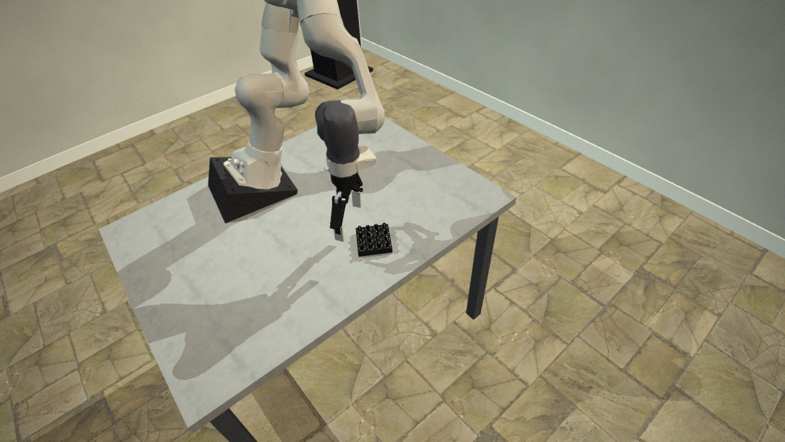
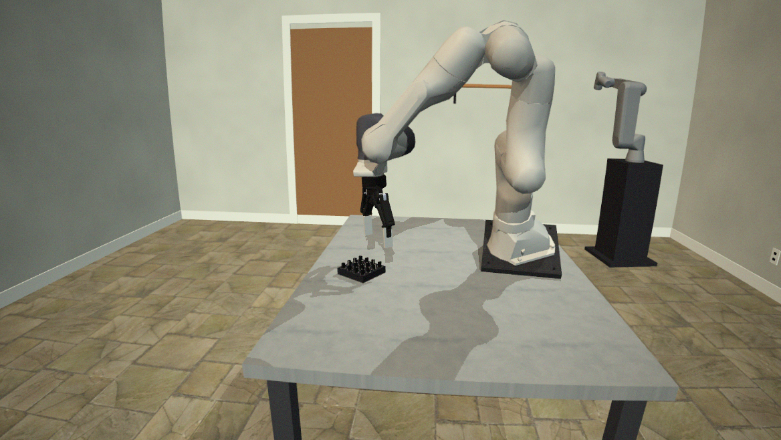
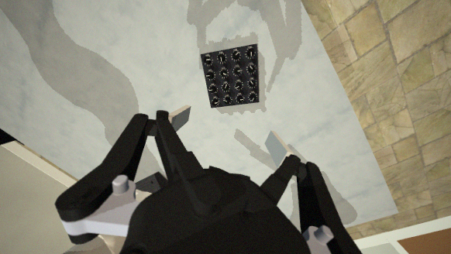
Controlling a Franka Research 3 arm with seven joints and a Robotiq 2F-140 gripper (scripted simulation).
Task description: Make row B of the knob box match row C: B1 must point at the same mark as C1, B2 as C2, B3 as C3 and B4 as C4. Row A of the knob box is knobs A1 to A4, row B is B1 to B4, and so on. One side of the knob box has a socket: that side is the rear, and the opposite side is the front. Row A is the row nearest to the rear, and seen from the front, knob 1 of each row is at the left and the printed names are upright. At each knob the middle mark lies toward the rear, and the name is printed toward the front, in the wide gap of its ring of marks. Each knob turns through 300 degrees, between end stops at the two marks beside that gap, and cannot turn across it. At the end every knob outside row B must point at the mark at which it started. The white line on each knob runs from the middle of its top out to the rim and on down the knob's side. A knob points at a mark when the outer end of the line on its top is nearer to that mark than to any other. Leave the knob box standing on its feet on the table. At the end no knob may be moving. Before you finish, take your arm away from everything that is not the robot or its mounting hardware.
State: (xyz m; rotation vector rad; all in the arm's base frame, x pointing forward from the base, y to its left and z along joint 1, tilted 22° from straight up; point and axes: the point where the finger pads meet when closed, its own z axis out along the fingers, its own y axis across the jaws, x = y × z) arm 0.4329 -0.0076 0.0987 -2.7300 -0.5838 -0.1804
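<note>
My gripper hangs above the table, beside the knob box, its fingers spread wide with nothing between them. The box sits on the table, apart from my fingertips. I touch no knob. The lines and names are too small for me to say whether row B matches row C, so I judge that checking each pair remains, plus any turning and then backing away from the box.
</note>
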